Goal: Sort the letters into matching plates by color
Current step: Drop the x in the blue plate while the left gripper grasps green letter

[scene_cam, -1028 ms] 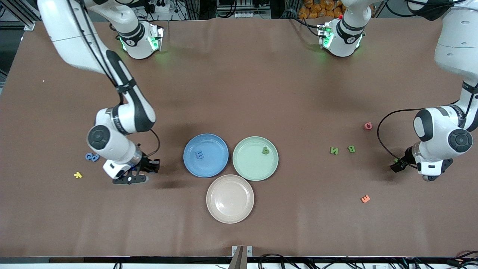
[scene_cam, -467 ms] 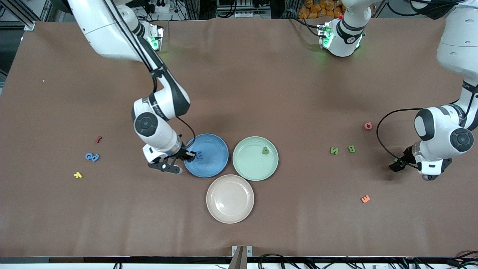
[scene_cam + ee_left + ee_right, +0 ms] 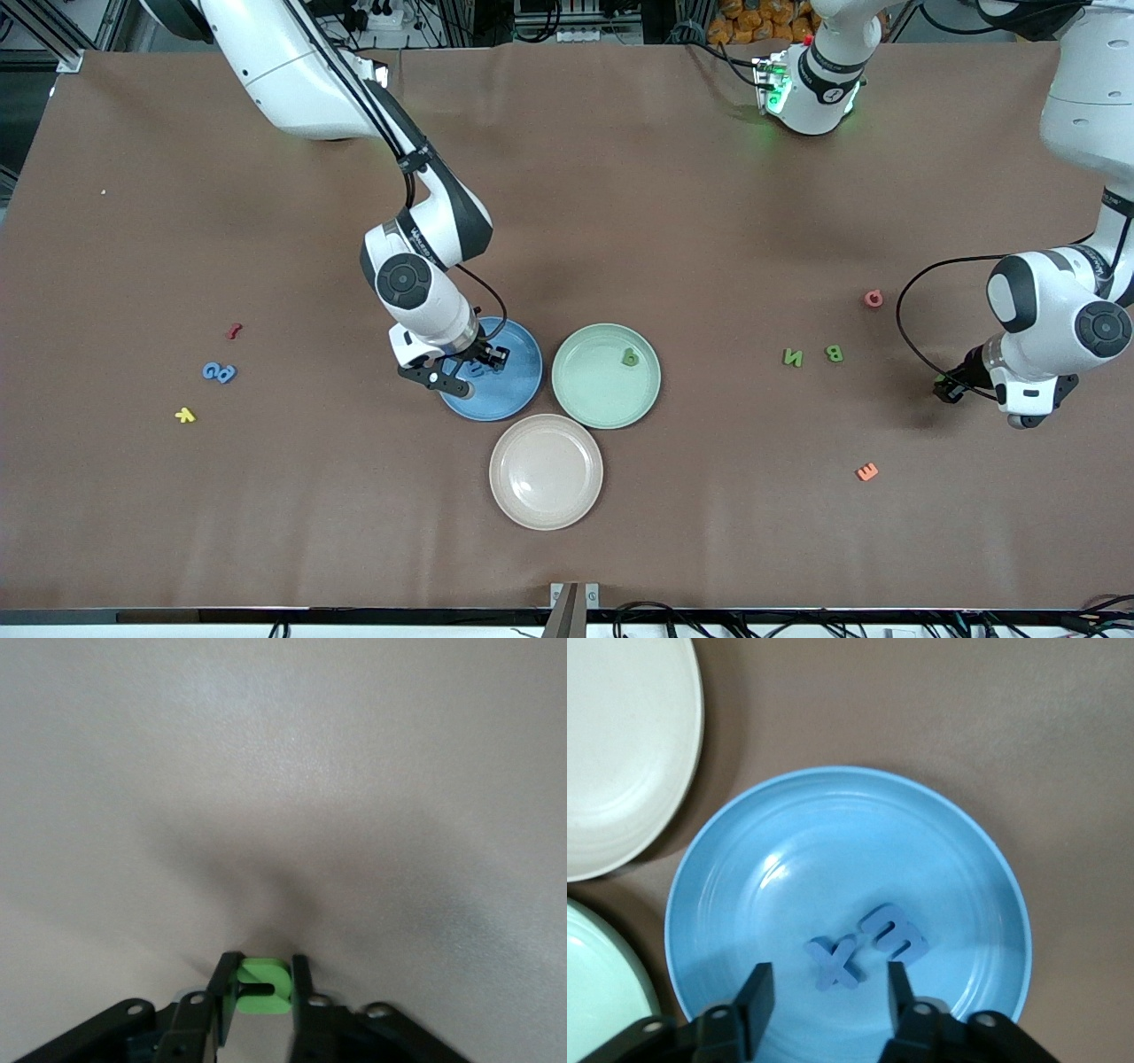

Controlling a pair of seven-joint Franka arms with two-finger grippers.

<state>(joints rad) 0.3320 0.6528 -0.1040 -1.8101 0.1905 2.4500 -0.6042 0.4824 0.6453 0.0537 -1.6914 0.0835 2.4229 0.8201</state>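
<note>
My right gripper (image 3: 824, 988) hangs open just over the blue plate (image 3: 788, 859), nothing between its fingers (image 3: 757, 990). A blue X (image 3: 837, 962) and a blue E (image 3: 895, 933) lie in that plate below it. In the front view the right gripper (image 3: 469, 368) covers those letters on the blue plate (image 3: 521, 383). My left gripper (image 3: 264, 974) is shut on a small green letter (image 3: 264, 986), low by the tabletop toward the left arm's end (image 3: 944, 388). The pale green plate (image 3: 592, 383) holds one green letter (image 3: 630, 357). A green N (image 3: 792, 357) and a green B (image 3: 834, 354) lie on the table.
A beige-pink plate (image 3: 546, 471) sits nearer the camera than the two other plates. A pink letter (image 3: 873, 299) and an orange E (image 3: 866, 471) lie toward the left arm's end. Blue letters (image 3: 219, 372), a red one (image 3: 233, 331) and a yellow one (image 3: 184, 414) lie toward the right arm's end.
My right arm swung from the right arm's end of the table to over the blue plate and opened, leaving a blue X in it. My left gripper shut on a green letter.
</note>
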